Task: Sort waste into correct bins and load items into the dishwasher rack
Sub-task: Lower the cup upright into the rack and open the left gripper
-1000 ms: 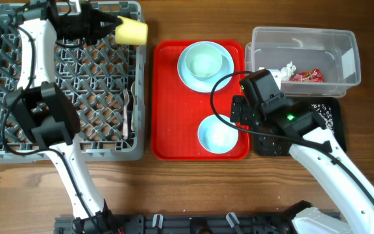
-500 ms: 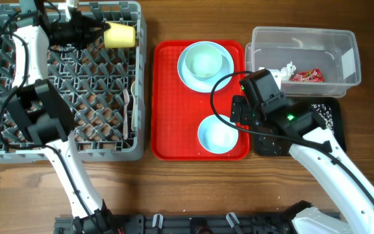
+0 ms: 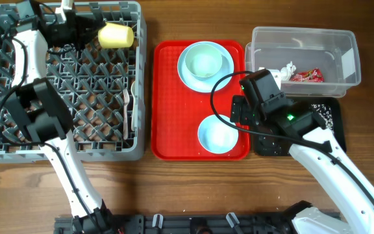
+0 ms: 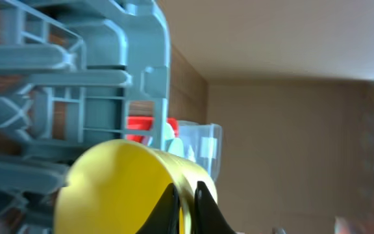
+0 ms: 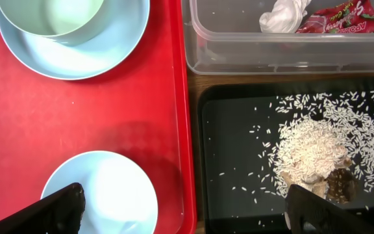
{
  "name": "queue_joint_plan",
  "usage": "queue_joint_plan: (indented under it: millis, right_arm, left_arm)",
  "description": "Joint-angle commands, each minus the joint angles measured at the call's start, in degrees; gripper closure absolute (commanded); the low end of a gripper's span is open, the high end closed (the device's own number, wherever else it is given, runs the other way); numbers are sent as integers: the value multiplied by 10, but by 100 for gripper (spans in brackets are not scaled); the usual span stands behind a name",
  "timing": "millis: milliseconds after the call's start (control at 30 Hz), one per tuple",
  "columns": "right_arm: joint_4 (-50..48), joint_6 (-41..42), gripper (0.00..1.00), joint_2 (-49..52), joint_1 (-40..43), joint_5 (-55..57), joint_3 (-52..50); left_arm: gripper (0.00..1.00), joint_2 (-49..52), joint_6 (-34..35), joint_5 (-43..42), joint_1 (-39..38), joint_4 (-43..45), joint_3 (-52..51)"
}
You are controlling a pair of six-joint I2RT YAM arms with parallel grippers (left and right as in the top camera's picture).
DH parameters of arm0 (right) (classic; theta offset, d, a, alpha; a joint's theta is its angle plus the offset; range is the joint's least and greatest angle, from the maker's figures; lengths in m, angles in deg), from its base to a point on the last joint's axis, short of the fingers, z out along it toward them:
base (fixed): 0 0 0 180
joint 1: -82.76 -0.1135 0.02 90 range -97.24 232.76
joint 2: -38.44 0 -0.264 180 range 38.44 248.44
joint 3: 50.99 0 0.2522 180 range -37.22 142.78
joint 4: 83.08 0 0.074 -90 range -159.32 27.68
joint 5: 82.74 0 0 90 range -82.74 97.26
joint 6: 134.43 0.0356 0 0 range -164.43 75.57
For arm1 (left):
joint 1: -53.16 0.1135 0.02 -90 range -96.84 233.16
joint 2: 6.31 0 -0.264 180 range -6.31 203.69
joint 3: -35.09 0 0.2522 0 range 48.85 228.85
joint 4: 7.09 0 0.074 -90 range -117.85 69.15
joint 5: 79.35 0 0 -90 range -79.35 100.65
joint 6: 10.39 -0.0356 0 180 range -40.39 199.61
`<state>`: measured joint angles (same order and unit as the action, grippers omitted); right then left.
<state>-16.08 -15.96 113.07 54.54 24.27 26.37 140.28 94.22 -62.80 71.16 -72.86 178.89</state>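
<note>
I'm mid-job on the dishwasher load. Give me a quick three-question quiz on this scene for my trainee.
1. True or false: the left gripper holds the cup above the rack.
2. The rice lies in: A tub, B black tray, C rack.
3. How many bowls sit on the red tray?
Key: 1 true; 2 B; 3 two.

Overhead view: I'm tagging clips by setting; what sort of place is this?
Probably a mock dish-clearing station on a wooden table, not a real kitchen: a grey plastic dishwasher rack, a red plastic tray of pale blue bowls, and a clear plastic waste tub.
</note>
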Motion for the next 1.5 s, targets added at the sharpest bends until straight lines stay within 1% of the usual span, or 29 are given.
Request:
queue_joint_plan:
  millis: [0,67,100,133,167,233,267,300,367,400,500,667,700,733,767,800,833,867,900,967,1000,1100,1267,1467]
  right_arm:
    - [-1,0,0,0,1,13,6]
    - [-1,0,0,0,1,13,6]
    - [-1,0,0,0,1,13,6]
    - [-1,0,0,0,1,13,6]
    - [-1,0,0,0,1,13,6]
    - [-1,0,0,0,1,14,6]
    - [-1,0,0,0,1,13,6]
    - [-1,0,0,0,1,13,6]
    - [-1,0,0,0,1,13,6]
    - [-1,0,0,0,1,13,6]
    - [-1,0,0,0,1,13,6]
    - [-1,0,0,0,1,13,6]
    - [-1,0,0,0,1,13,6]
    - [-1,0,0,0,1,13,6]
    - [-1,0,0,0,1,13,6]
    - [-1,0,0,0,1,13,6]
    - [-1,0,0,0,1,13,6]
    - [-1,0,0,0,1,13,6]
    - [-1,0,0,0,1,13,6]
    - [-1,0,0,0,1,13,6]
    - [-1,0,0,0,1,13,6]
    - [-1,0,0,0,1,14,6]
    - [-1,0,0,0,1,13,6]
    - [-1,0,0,0,1,13,6]
  left_arm:
    - [94,15,-7,178,-2,-19,-7]
    - [93,15,-7,178,2,-22,-7]
    - [85,15,-7,184,4,-25,-7]
    - [78,15,-7,205,5,-32,-7]
    - [76,15,-7,230,5,-40,-7]
    - [75,15,-7,301,5,-62,-7]
    - [70,15,-7,318,6,-71,-7]
    - [58,15,-7,317,7,-75,-7]
    - [44,10,-6,306,10,-82,-7]
    - [38,4,-6,293,13,-85,-7]
    - [31,-39,-4,276,16,-89,-7]
    - [27,-151,-4,280,6,-97,-7]
    - [27,-170,-4,287,2,-101,-7]
    - [29,-194,-4,304,-3,-108,-7]
    - [40,-219,-4,336,-14,-116,-7]
    - [86,-234,-4,377,-27,-125,-7]
    - [96,-242,-4,416,-38,-132,-7]
    - [96,-245,-4,470,-53,-138,-7]
    - [96,-238,-4,570,-82,-151,-7]
    - [96,-219,1,662,-111,-161,-7]
    - [96,-207,1,687,-122,-161,-7]
    - [96,-170,1,704,-140,-161,-7]
    - [96,-112,12,706,-133,-164,-7]
    - [96,-103,11,705,-122,-175,-7]
